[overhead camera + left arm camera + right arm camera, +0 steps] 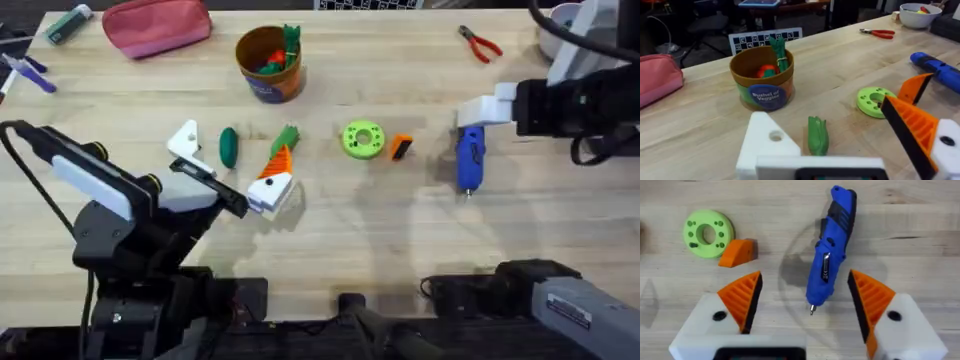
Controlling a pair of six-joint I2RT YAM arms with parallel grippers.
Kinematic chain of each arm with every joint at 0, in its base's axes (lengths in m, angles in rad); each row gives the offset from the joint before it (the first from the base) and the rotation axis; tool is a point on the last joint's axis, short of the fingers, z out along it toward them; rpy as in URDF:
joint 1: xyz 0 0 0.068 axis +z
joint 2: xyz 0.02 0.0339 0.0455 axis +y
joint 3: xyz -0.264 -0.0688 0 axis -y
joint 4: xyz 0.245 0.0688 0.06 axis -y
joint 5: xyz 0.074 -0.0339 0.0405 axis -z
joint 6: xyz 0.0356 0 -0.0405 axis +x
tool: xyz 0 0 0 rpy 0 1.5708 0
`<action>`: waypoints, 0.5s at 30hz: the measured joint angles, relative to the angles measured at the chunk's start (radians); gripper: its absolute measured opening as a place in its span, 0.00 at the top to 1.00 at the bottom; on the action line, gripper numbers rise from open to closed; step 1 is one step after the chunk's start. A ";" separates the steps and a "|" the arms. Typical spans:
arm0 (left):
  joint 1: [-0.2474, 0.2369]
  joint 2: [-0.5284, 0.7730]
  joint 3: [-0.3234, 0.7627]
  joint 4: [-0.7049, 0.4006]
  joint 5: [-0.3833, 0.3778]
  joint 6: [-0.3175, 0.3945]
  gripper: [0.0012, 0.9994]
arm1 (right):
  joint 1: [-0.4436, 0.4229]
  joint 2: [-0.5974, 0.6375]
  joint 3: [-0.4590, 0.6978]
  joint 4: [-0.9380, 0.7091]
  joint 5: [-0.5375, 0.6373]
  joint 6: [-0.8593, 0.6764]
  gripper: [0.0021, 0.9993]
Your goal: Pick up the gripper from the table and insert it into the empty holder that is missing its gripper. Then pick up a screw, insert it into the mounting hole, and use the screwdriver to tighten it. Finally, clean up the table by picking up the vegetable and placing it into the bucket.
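Bucket (762, 80), label reads "Bushel of Veggies"

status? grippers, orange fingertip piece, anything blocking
Right gripper open over the screwdriver. Left gripper open, one finger bare. Orange gripper piece on the table beside the green disc. Nothing blocking.

Pouch (655, 80): cut off at the picture's edge.
Bowl (920, 15): partly cropped, contents too small to tell.
Bucket (268, 62): contents unclear beyond green and orange.
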 joint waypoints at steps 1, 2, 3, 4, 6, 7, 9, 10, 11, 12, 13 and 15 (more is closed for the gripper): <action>0.000 0.000 0.000 0.000 0.003 0.002 0.01 | 0.000 0.000 0.000 0.000 0.000 0.000 0.01; -0.001 0.000 0.000 0.000 0.010 0.002 0.01 | 0.000 0.000 0.000 0.000 0.000 0.000 0.01; -0.001 0.000 0.000 0.000 0.023 0.002 0.01 | 0.000 0.000 0.000 0.000 0.000 0.000 0.01; -0.001 0.000 0.000 0.000 0.044 0.004 0.01 | 0.000 0.000 0.000 0.000 0.000 0.000 0.01; -0.001 0.000 0.000 -0.002 0.100 0.029 0.01 | 0.000 0.000 0.000 0.000 0.000 0.000 0.01; -0.001 0.000 0.000 -0.004 0.138 0.050 0.01 | 0.000 0.000 0.000 0.000 0.000 0.000 0.01; -0.001 0.000 0.000 -0.005 0.208 0.085 0.01 | 0.000 0.000 0.000 0.000 0.000 0.000 0.01; -0.001 0.000 0.000 -0.007 0.247 0.100 0.01 | 0.000 0.000 0.000 0.000 0.000 0.000 0.01; -0.001 0.000 -0.001 -0.008 0.286 0.111 0.01 | 0.000 0.000 0.000 0.000 0.000 0.000 0.01; -0.001 0.000 -0.003 -0.008 0.319 0.119 0.01 | 0.000 0.000 0.000 0.000 0.000 0.000 0.01; -0.001 0.000 -0.005 -0.008 0.351 0.126 0.01 | 0.000 0.000 0.000 0.000 0.000 0.000 0.01; -0.001 0.000 -0.009 0.001 0.414 0.136 0.01 | 0.000 0.000 0.000 0.000 0.000 0.000 0.01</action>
